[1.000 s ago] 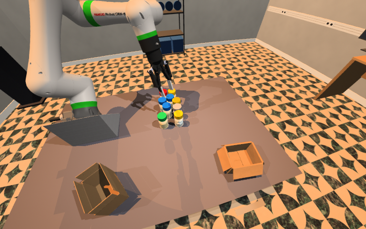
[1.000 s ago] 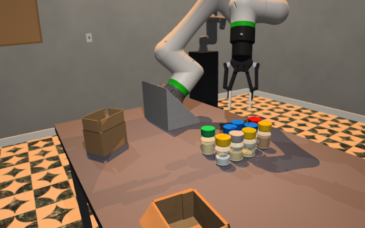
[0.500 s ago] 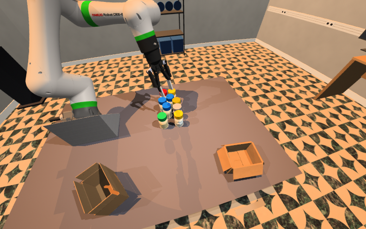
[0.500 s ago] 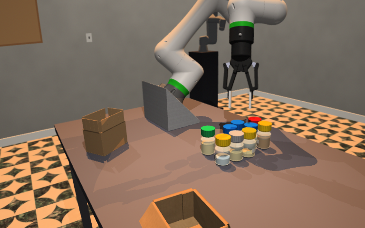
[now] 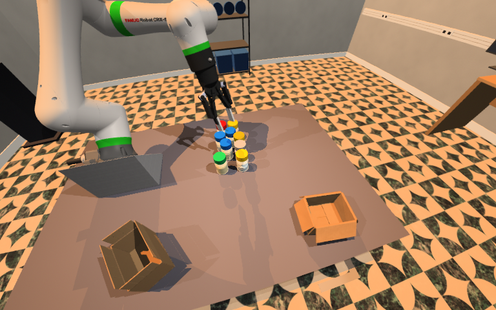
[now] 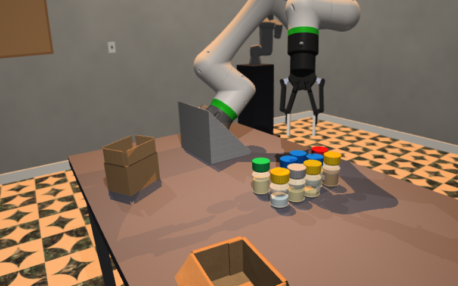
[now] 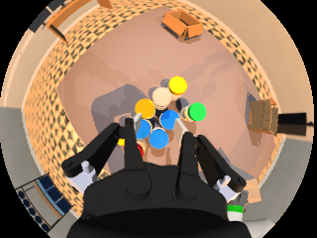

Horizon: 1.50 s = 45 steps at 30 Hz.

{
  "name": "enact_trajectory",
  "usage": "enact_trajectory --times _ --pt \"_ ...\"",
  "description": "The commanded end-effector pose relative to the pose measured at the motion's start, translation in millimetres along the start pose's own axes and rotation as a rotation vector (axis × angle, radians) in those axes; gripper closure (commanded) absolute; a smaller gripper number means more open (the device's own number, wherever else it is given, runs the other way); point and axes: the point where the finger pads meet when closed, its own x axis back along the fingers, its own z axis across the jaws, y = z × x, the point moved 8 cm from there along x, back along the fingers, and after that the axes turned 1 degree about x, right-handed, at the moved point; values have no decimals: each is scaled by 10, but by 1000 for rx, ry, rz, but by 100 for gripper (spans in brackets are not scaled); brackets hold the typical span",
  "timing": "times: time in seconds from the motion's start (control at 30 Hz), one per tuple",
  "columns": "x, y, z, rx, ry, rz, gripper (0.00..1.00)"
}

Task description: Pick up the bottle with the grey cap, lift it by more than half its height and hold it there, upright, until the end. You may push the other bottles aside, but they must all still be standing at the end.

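The bottle with the grey cap (image 5: 239, 144) stands upright in the middle of a tight cluster of bottles on the brown table; it also shows in the exterior view (image 6: 296, 171) and in the wrist view (image 7: 161, 98). Around it stand bottles with yellow caps (image 6: 279, 175), blue caps (image 6: 288, 161), a green cap (image 6: 260, 164) and a red cap (image 6: 319, 149), all upright. My gripper (image 6: 300, 129) points straight down, well above the far side of the cluster, over the red and blue caps (image 5: 225, 122). Its fingers are partly open and hold nothing.
A grey wedge (image 6: 206, 134) carries the arm's base to the left of the cluster. An open cardboard box (image 5: 326, 216) sits at the front right, a darker tilted box (image 5: 135, 256) at the front left. A shelf (image 5: 230, 36) stands at the back wall.
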Motion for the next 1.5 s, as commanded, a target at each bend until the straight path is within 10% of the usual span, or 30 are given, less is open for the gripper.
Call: enact_trajectory --times 0.0,0.5,1.47 --pt "7 -5 0 0 0 1 49" --pt "7 -5 0 0 0 1 49" --pt "374 1360 -482 -1 0 2 49"
